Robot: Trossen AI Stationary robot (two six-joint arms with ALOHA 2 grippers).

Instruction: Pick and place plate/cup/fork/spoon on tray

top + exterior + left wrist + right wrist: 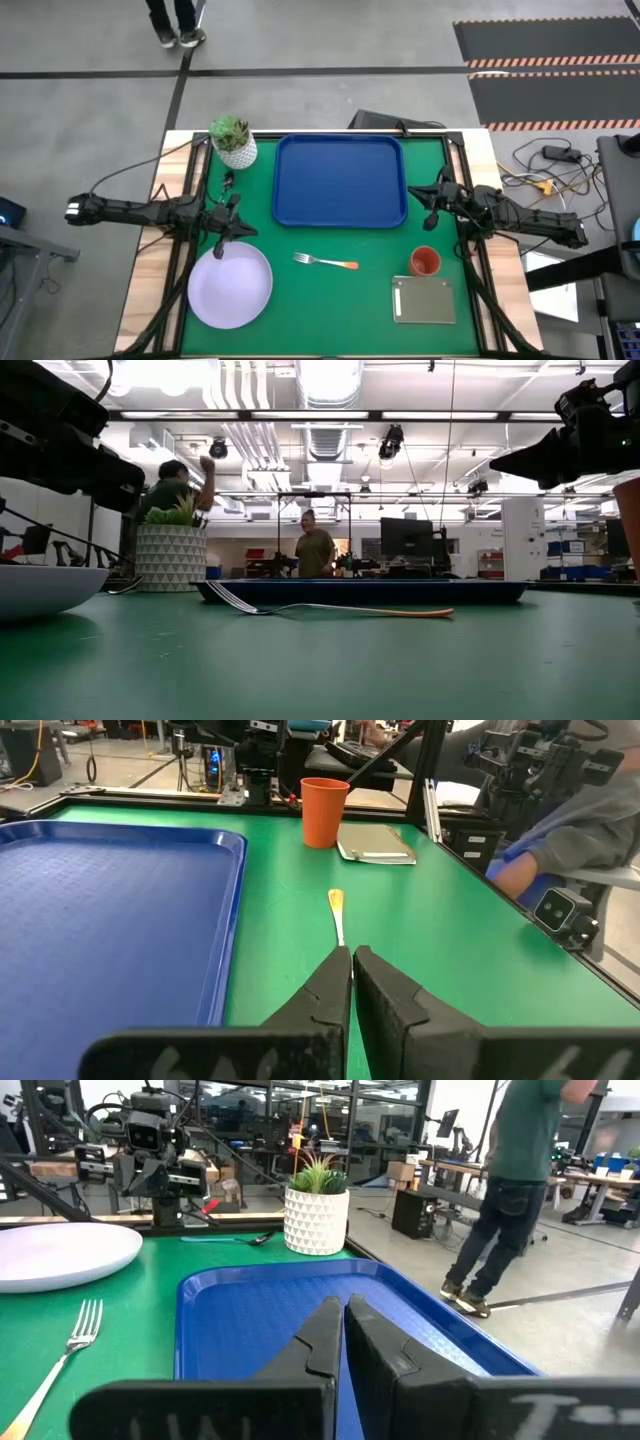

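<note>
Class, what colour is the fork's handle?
Orange. The fork shows it best in the high view, lying on the green table.

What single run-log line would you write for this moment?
blue rectangular plastic tray: bare | lavender round plate, orange-handled fork, orange-red cup: on green mat | left gripper, right gripper: jaws shut, holding nothing

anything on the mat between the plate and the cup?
Only the fork, lying between the plate and the cup, touching neither. The high view shows it.
</note>
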